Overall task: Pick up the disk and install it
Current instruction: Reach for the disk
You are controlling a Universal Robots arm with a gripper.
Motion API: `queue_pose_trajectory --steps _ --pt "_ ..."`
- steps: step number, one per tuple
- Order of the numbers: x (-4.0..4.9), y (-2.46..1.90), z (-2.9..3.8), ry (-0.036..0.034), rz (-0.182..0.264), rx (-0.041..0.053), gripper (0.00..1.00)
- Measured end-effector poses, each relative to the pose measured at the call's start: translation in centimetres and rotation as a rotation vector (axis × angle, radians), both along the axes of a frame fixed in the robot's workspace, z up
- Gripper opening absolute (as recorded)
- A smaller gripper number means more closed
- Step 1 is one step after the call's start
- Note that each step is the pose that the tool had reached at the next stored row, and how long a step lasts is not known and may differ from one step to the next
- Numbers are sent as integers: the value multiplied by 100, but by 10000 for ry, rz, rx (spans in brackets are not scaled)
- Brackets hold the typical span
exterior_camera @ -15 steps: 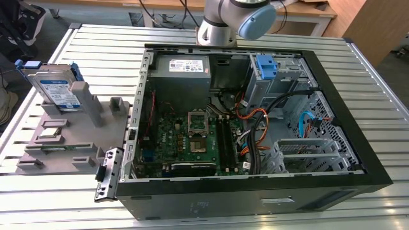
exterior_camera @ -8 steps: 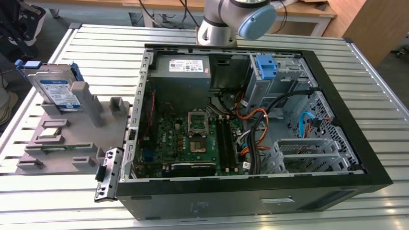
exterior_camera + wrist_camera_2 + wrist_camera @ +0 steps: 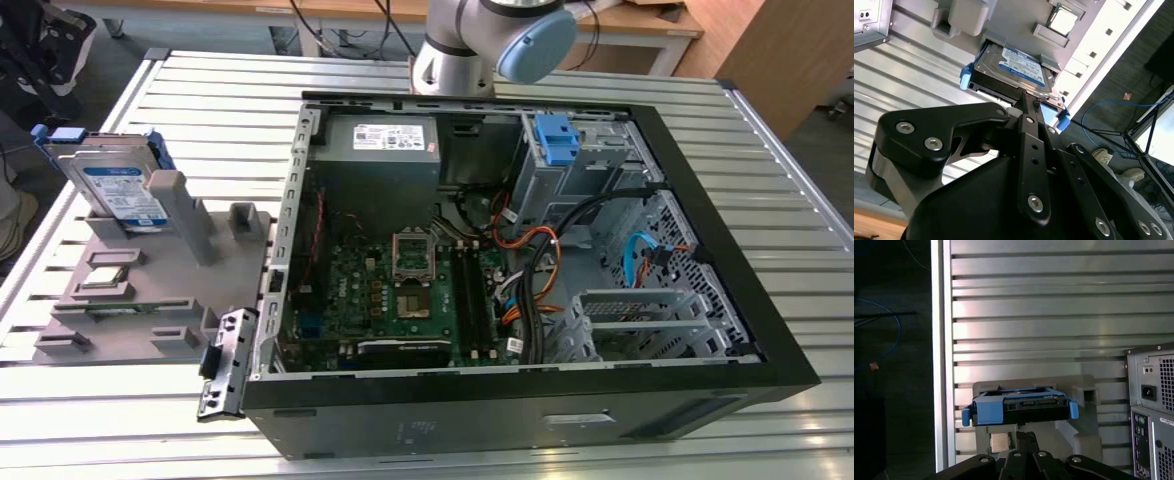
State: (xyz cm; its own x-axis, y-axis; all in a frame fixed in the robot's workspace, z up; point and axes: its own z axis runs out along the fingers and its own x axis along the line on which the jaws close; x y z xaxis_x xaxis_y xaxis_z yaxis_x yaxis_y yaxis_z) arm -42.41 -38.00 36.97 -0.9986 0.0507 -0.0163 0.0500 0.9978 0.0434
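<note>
Exterior view: ribbed aluminium table (image 3: 774, 150) carries the open black tower case (image 3: 747, 340), lying on its side, likely for bay access. Ahead of the jaws, clear of them, a grey moulded rack (image 3: 160, 300) props the disk (image 3: 120, 190) on edge, silver metal in a blue plastic frame. In the second wrist view, the gripper (image 3: 1026, 102) has its jaws pressed together, empty.

Legible text — none.
Disk (image 3: 1021, 67): white label with a blue band, print too fine to make out.
Grey power supply box (image 3: 395, 160): white sticker — its lines of print are likewise too small to read.
</note>
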Motion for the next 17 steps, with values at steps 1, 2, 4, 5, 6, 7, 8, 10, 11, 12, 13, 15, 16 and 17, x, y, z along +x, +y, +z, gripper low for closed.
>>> queue_pose_trajectory --steps 1,2,4,5,6,7,8,10,11,12,13,15,16,17 --pt "0 0 -1 -2 6 1 11" --pt "0 0 0 -2 7 0 11" --pt "-1 0 0 -4 9 5 11" --pt "-2 0 -1 -13 10 22 11" --pt "-2 0 -1 -19 9 48 11" --pt "-2 0 -1 -21 9 58 11" --pt "-2 0 -1 -21 9 59 11" --pt "-2 0 -7 -22 9 60 11" --pt "-2 0 -10 -21 9 59 11" --pt "-2 0 -13 -21 9 59 11" --pt "-2 0 -14 -20 10 59 11" --pt "-2 0 -14 -19 10 59 11" --pt "-2 0 -14 -20 10 59 11" --pt "-2 0 -14 -21 10 59 11"
